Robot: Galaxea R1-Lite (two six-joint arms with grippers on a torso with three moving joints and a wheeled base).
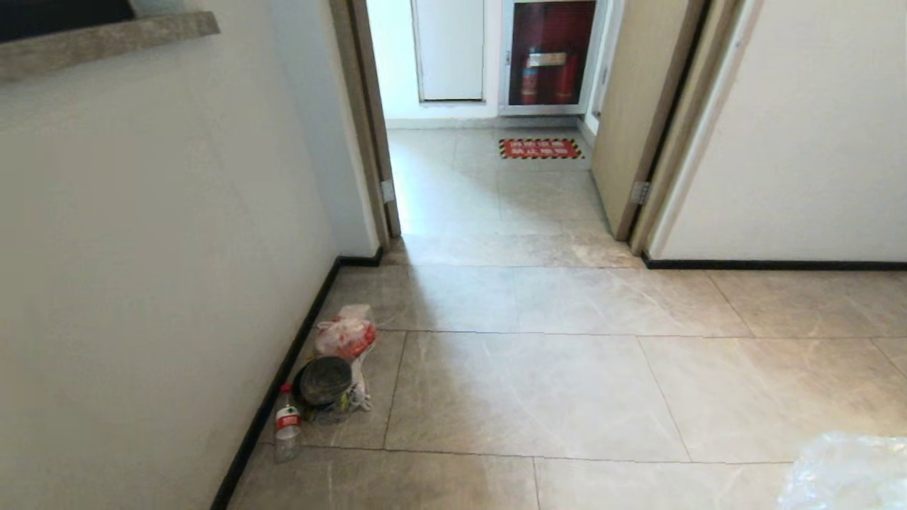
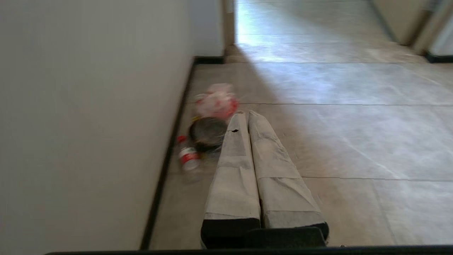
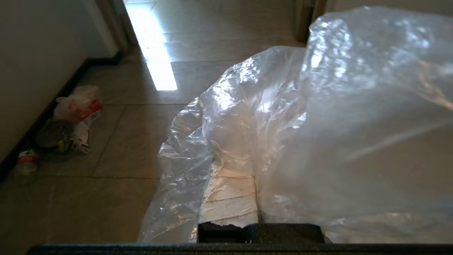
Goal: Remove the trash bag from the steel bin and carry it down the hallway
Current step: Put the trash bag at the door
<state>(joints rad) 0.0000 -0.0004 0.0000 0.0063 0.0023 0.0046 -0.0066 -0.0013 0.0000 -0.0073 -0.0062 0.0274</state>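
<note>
The clear, crinkled trash bag (image 3: 290, 117) billows glossy around the right gripper (image 3: 230, 198), whose fingers pinch it tight.

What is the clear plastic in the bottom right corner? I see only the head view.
Observer: It is the bag. The right gripper is shut on it, and the plastic billows over the fingers.
Operator: And where is the left gripper? I cannot see it.
Observer: The left gripper is shut and empty. It is above the floor and points toward the rubbish by the wall.
</note>
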